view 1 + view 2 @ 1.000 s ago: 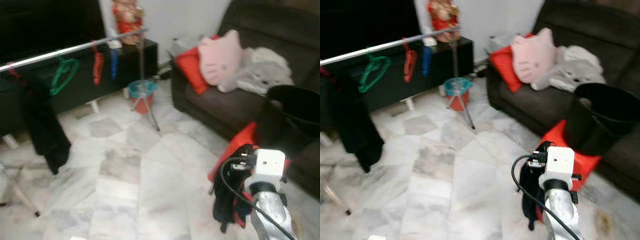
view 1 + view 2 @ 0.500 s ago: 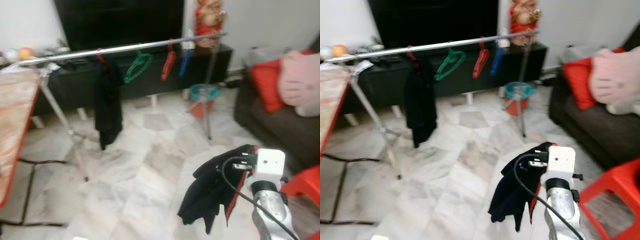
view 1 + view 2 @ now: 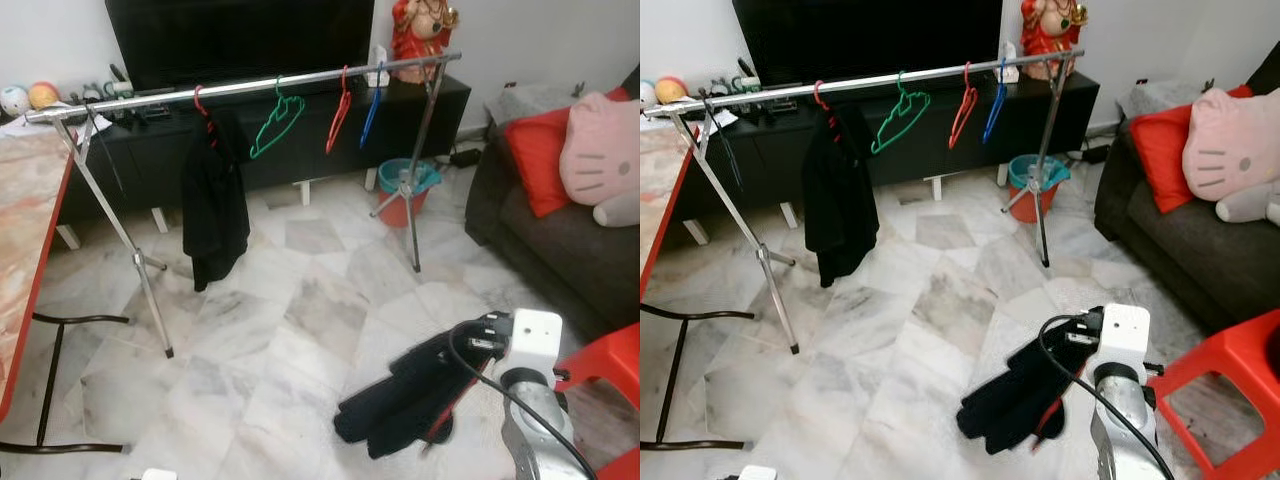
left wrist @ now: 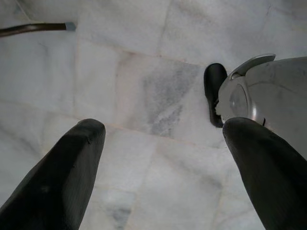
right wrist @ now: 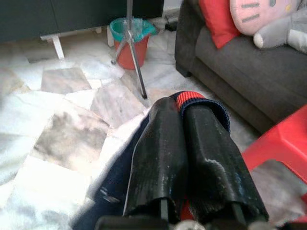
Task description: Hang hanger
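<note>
red bucket with teal liner (image 3: 405, 183) by rack leg | Hello Kitty cushion (image 3: 602, 160) on dark sofa (image 3: 545, 245) | red stool (image 3: 1230, 385) | marble floor (image 3: 290, 330)

head stereo: down-forward, rail (image 3: 250, 88) | wrists: near floor (image 4: 144, 96)

No readable text, labels, brands or numbers anywhere — checked every view. The white housing on the right arm's wrist (image 3: 535, 333) is blank on the faces that show. The pink cushion (image 3: 603, 158) on the sofa has a cartoon cat face — no lettering. The small items on the black TV unit (image 3: 940, 120) are too small to read.
</note>
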Motion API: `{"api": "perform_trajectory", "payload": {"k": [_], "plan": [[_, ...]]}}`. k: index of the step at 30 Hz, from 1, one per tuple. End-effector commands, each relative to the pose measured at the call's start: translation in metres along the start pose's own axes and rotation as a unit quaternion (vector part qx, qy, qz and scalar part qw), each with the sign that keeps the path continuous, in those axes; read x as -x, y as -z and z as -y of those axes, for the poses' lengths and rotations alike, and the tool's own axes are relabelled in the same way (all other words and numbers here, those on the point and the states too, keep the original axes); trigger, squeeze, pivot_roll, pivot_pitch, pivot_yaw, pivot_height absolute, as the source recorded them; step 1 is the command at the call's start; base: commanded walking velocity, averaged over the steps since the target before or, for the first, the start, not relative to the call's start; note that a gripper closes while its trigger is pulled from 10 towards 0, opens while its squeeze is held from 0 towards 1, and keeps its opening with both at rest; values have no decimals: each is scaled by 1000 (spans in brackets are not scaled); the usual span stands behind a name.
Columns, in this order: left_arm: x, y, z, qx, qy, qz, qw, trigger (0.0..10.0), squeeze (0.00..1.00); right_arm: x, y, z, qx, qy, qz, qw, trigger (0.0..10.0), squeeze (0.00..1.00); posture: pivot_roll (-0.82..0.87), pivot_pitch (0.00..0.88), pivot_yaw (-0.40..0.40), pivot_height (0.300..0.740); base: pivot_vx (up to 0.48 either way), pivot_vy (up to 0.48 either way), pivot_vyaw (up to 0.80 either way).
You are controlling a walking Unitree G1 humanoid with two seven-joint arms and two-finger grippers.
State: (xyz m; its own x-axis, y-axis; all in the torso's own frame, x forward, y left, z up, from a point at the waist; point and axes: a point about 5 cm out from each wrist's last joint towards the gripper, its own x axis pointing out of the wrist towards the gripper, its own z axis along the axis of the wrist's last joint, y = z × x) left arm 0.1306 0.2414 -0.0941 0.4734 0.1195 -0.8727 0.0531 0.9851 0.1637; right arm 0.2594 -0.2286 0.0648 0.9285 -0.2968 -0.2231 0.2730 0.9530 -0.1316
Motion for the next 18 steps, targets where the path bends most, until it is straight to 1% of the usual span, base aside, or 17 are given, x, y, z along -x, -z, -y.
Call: {"api": "perform_trajectory", "payload": {"k": [1, 3, 5, 10, 18], "plan": [[1, 3, 0, 7, 3, -1, 1000, 10000, 0, -5, -16, 2, -3, 3, 38, 999, 10000, 0, 52, 0, -10, 732, 0, 0, 0], [1, 3, 0, 10, 3, 2, 1000, 10000, 0, -6, -18, 1, 0, 1, 44, 999, 10000, 0, 52, 0, -11, 732, 0, 0, 0], [1, 2, 0, 12, 3, 4, 1000, 10000, 0, -6, -18, 0, -1, 0, 46, 999, 10000, 0, 54, 0, -11, 732, 247, 0, 0], [1, 3, 0, 13, 4, 3, 1000, 10000, 0, -6, -20, -4, -3, -6, 52, 999, 10000, 0, 54, 0, -12, 732, 274, 0, 0], [1, 4, 0, 9, 5, 1, 1000, 10000, 0, -7, -21, -6, -3, -10, 56, 998, 10000, 0, 49, 0, -8, 732, 313, 0, 0]]}}
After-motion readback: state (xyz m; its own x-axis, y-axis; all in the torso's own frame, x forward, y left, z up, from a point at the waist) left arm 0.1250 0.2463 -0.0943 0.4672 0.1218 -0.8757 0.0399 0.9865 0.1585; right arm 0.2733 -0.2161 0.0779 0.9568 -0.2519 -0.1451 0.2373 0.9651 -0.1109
